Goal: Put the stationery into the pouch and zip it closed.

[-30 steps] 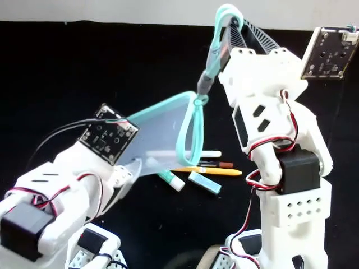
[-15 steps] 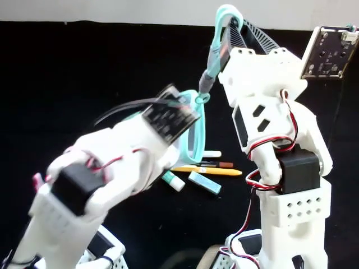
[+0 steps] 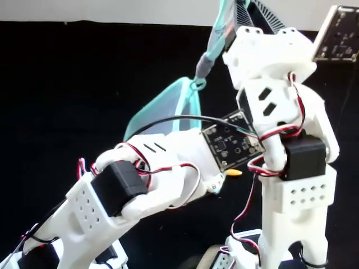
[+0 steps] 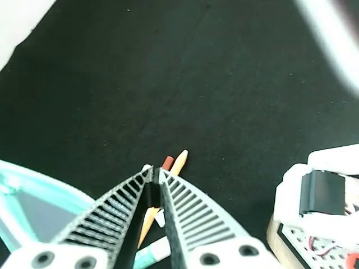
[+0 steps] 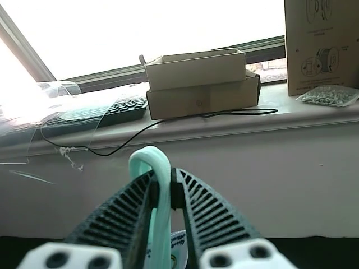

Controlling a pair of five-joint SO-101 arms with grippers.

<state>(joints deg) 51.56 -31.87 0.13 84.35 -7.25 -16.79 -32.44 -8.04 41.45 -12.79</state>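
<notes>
The teal pouch [image 3: 162,109] hangs tilted above the black table by its teal strap [image 3: 217,33]. My right gripper [image 3: 231,14] is shut on that strap high up, and the strap loop [image 5: 152,168] pokes out between its fingers [image 5: 196,196]. My left arm lies across the middle of the high view and covers most of the stationery; only a yellow pencil tip [image 3: 236,172] sticks out. My left gripper [image 4: 156,172] is shut with nothing in it, just above the yellow pencil [image 4: 177,163], a brown-tipped pen [image 4: 167,162] and a teal-and-white stick [image 4: 152,253]. The pouch edge [image 4: 33,193] is beside it.
The right arm's white base and motor [image 4: 321,193] stand close beside the stationery. A circuit board [image 4: 314,246] sits on each arm's wrist. Cardboard boxes [image 5: 196,84] and a cable sit on a sill behind the table. Open black cloth [image 3: 73,84] lies to the left.
My left arm has swung from the lower left up and across to the right, over the stationery, away from the pouch's lower corner. The right gripper has lifted the strap slightly higher.
</notes>
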